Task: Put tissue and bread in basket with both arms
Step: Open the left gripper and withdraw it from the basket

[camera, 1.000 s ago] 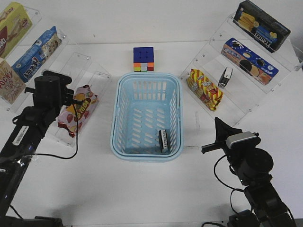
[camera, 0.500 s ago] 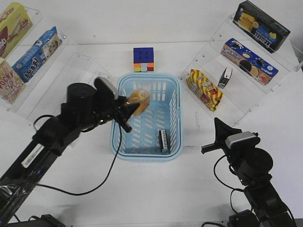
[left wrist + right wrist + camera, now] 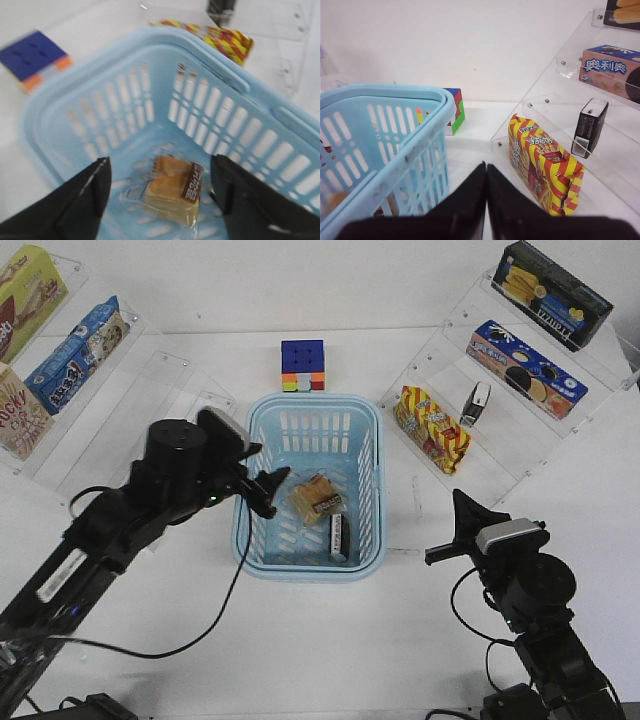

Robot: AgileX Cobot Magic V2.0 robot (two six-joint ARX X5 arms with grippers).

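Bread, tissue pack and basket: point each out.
bread (image 3: 172,192), left wrist view, top face.
tissue pack (image 3: 339,538), front view, middle of its black face.
basket (image 3: 312,404), front view, far rim.

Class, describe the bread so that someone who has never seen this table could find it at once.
Start at the big light-blue basket in the middle of the table. Inside, on its slotted floor, lie two small things. The bread is the squarish golden-tan piece in clear wrap with a dark label; the tissue beside it is a flat black pack.
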